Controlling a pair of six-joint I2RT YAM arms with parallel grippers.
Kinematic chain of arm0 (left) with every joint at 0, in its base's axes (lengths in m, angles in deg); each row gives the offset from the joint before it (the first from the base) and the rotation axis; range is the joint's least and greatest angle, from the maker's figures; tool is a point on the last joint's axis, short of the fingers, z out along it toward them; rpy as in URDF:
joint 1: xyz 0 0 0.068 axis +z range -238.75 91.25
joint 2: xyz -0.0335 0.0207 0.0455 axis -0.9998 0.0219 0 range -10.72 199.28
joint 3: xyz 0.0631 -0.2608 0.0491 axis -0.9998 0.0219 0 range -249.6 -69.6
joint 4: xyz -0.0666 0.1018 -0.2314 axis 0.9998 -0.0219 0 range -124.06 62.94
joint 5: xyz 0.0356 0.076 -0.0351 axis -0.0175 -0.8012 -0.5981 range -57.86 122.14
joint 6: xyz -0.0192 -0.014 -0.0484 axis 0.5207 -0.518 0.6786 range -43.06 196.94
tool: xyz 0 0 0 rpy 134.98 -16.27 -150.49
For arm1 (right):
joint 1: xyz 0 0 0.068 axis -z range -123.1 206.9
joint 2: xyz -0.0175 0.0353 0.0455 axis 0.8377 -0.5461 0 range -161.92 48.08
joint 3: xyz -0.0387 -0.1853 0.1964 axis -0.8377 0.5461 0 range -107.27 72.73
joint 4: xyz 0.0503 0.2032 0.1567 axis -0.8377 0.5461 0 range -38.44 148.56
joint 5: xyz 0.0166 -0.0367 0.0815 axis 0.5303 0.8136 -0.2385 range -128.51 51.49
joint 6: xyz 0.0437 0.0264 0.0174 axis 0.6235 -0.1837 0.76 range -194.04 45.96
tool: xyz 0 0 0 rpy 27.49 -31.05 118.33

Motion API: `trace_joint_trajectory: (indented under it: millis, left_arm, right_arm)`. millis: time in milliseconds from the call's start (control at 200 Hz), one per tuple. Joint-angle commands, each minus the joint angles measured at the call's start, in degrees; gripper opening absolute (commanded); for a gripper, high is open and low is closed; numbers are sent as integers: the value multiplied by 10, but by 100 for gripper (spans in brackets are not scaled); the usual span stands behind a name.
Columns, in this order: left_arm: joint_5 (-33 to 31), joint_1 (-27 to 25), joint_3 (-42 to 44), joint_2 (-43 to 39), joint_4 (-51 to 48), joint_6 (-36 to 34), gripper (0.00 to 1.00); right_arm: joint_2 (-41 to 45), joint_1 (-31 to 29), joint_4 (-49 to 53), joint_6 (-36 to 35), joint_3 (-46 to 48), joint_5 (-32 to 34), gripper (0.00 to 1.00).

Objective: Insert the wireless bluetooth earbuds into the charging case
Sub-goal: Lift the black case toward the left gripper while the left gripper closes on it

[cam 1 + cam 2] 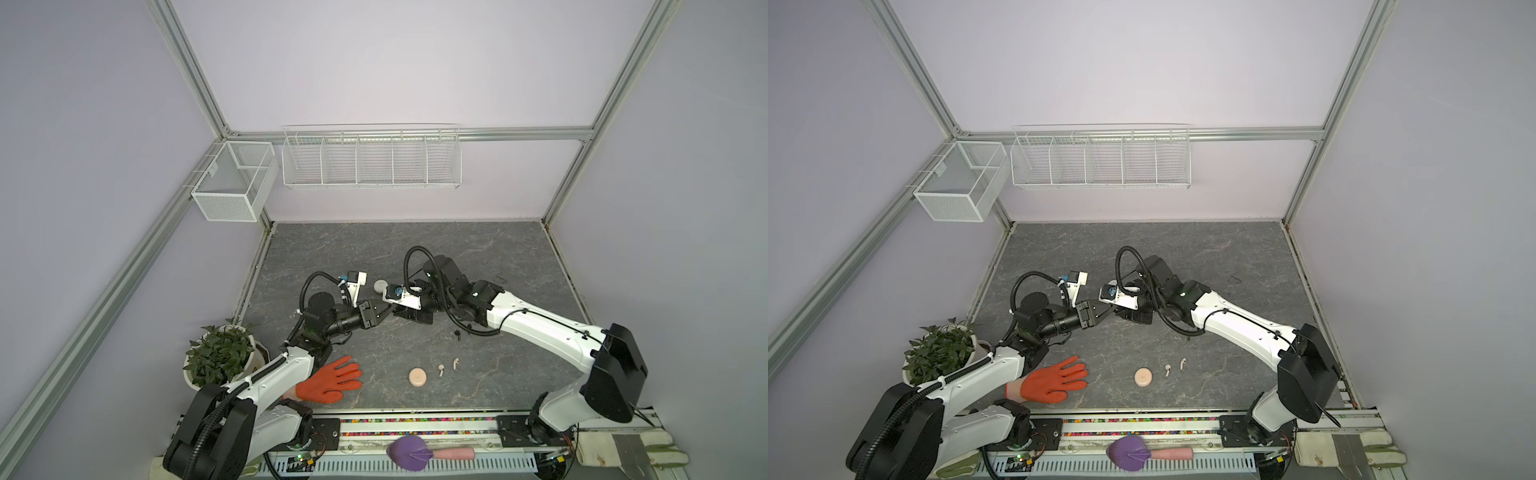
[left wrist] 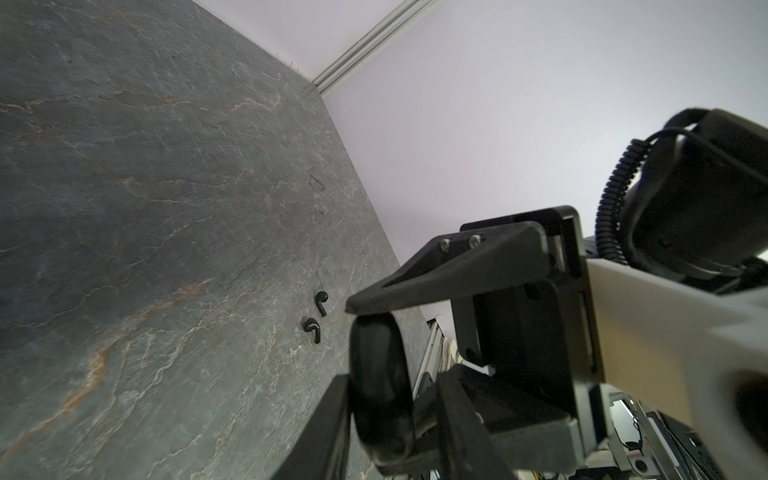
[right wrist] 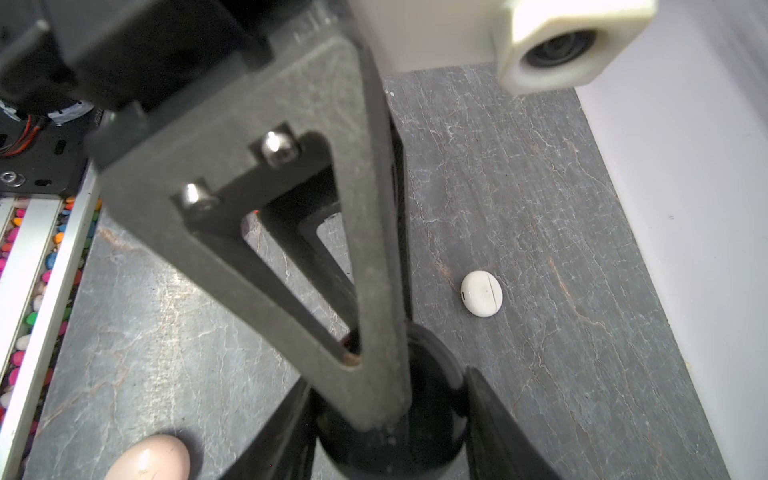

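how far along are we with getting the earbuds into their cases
Done: nothing seems inserted yet. In hand: the left gripper and right gripper both clamp the black case. To do: two black earbuds lie loose on the table, two pale earbuds lie beside the shut pink case, and the white case sits shut.

The left tool [image 1: 385,311] and right tool [image 1: 400,314] meet on the black case [image 2: 378,386] in the middle of the counter [image 1: 478,245], blocking it. The white case [image 1: 380,286] lies just behind, and the black earbuds [image 1: 457,333] lie beside the right arm [image 1: 540,328]. The far strip lies open; the front holds an orange glove [image 1: 334,380], a pink case [image 1: 417,377] and pale earbuds [image 1: 441,368].
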Motion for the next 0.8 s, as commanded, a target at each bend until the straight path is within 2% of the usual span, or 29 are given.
trace_joint_trajectory:
  millis: [0, 255, 565, 705, 795]
  left_arm:
    - [11, -4, 10, -13, 7, -1, 36]
    - [19, -8, 12, 0, 30, 8, 33]
    - [19, -9, 11, 3, 36, 10, 22]
    - [15, -9, 9, 2, 30, 7, 20]
    - [13, -9, 8, 1, 28, 4, 18]
  right_arm:
    - [6, -1, 3, -14, -14, 3, 29]
    - [3, -2, 0, -11, -19, 2, 29]
    - [-4, -4, -1, -12, -24, 1, 29]
    - [-5, -6, 1, -13, -26, -1, 33]
    - [-5, -7, 2, -14, -26, 2, 41]
